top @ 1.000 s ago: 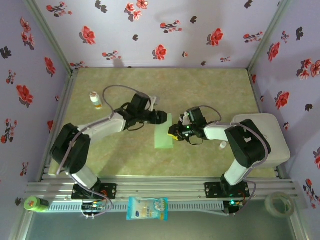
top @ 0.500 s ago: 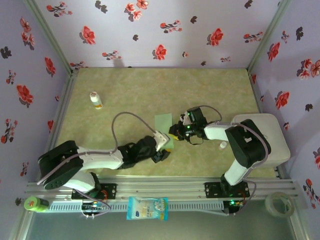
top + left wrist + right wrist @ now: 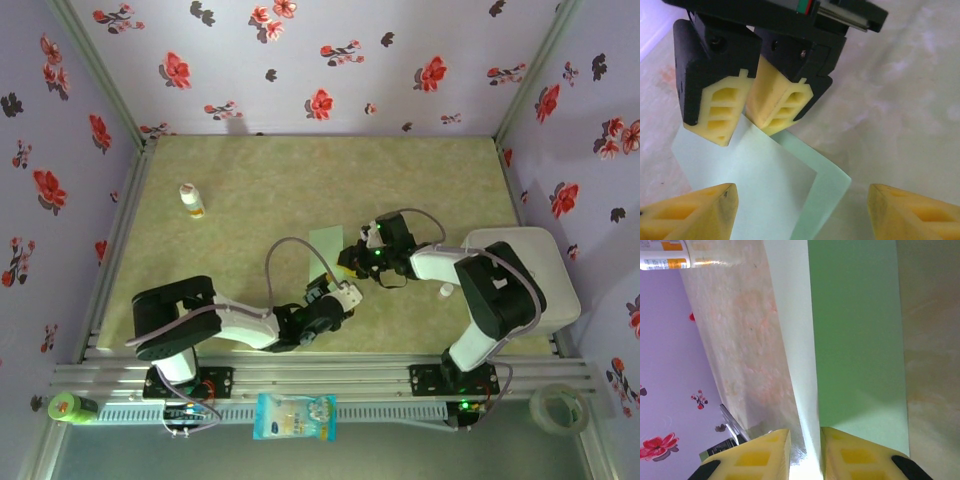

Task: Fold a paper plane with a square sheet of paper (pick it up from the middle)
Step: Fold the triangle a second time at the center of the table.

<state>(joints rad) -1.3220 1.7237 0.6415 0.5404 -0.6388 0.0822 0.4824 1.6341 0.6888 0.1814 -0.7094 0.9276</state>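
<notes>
The right gripper (image 3: 804,436) has its jaws nearly closed, pinching a raised edge of the square sheet of paper (image 3: 855,330). Its wrist camera also catches a small white bottle (image 3: 670,254) beyond. The left wrist view shows the left gripper (image 3: 802,200) spread wide and empty, facing that pinch above the table (image 3: 900,100).

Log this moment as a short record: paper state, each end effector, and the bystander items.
paper: square sheet of paper, pale mint green, doubled over into layers
right: right end effector shut on one edge of the sheet
left: left end effector open, fingers spread either side of the sheet's near part
bottle: small white bottle, far left on the table, apart from both arms
packet: white-and-blue packet, near edge, centre
</notes>
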